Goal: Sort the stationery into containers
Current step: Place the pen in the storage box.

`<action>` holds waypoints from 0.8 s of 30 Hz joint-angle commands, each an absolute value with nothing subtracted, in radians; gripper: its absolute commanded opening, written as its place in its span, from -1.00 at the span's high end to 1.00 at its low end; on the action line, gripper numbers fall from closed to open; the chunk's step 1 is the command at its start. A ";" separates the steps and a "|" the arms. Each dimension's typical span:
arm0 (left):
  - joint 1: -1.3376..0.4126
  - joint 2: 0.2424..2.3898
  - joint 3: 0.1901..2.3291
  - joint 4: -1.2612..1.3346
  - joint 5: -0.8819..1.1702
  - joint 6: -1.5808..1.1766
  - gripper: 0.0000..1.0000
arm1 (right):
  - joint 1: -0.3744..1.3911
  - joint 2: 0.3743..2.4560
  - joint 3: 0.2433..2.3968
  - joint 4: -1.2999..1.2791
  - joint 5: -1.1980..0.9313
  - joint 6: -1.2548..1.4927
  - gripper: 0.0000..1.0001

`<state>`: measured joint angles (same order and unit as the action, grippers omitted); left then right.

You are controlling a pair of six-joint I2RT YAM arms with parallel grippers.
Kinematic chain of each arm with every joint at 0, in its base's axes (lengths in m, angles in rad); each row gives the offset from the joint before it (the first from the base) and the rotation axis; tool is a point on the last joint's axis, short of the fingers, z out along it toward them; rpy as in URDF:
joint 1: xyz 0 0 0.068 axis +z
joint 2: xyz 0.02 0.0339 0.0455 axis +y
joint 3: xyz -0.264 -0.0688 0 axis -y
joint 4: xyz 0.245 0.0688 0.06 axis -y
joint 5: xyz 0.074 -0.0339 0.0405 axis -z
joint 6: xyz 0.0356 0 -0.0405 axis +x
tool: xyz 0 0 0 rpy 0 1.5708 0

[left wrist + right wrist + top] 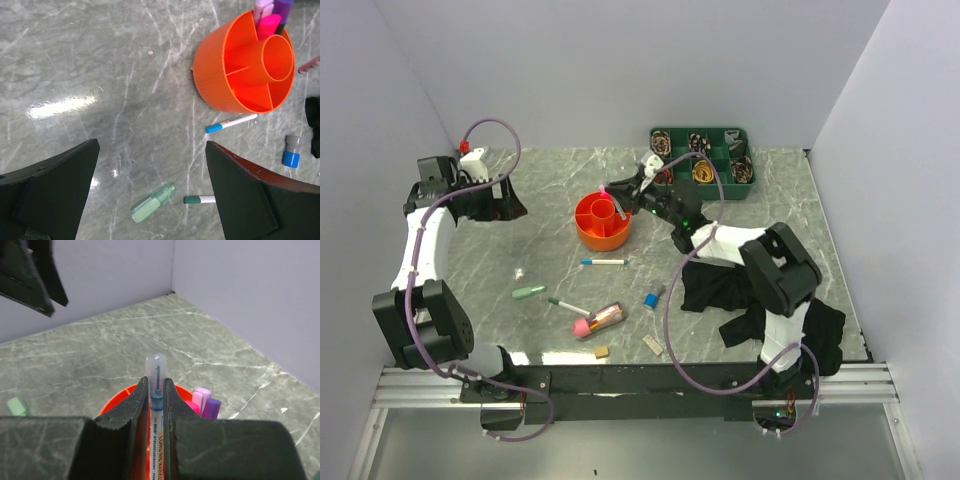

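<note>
Partly done, perhaps a third by judgement. Already upright in the orange organiser [215, 75]: pink highlighter [269, 26] and purple highlighter [283, 9]. Pinched between the right gripper [156, 390] jaws, right over the organiser, not yet released: clear-capped marker [155, 365]. Left gripper [151, 145] spread wide, holding nothing. To be sorted, loose on the table [780, 190]: blue-capped pen [604, 262], green marker [529, 292], green-capped pen [566, 303], pink tube case [599, 319], beige eraser [602, 351], 2nd eraser [653, 345].

Pen [605, 262] lies before organiser [600, 241], tray [720, 130] behind right
</note>
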<state>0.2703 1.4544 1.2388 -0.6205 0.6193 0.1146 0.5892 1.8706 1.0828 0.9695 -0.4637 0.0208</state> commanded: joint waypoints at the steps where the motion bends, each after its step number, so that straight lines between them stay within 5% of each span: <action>1: 0.264 1.468 1.290 -0.610 0.583 0.112 -0.91 | 0.568 1.943 1.201 1.036 -0.445 0.075 1.00; 8: 0.265 1.465 1.278 -0.609 0.568 0.123 -0.93 | 0.565 2.003 1.261 0.983 -0.431 0.094 0.99; 10: 0.265 1.459 1.269 -0.606 0.574 0.121 -0.92 | 0.568 1.993 1.252 0.957 -0.433 0.087 0.81; 19: 0.264 1.433 1.217 -0.561 0.609 0.103 -0.93 | 0.568 1.902 1.137 0.899 -0.426 0.035 0.71; 23: 0.264 1.431 1.210 -0.543 0.635 0.097 -0.93 | 0.566 1.873 1.123 0.852 -0.433 0.009 0.04; 24: 0.265 1.431 1.210 -0.540 0.643 0.095 -0.93 | 0.568 1.855 1.129 0.806 -0.433 -0.017 -0.27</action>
<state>0.2684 1.4681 1.2125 -0.5877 0.5919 0.1101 0.5713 1.9533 1.1255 0.8627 -0.4362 0.0376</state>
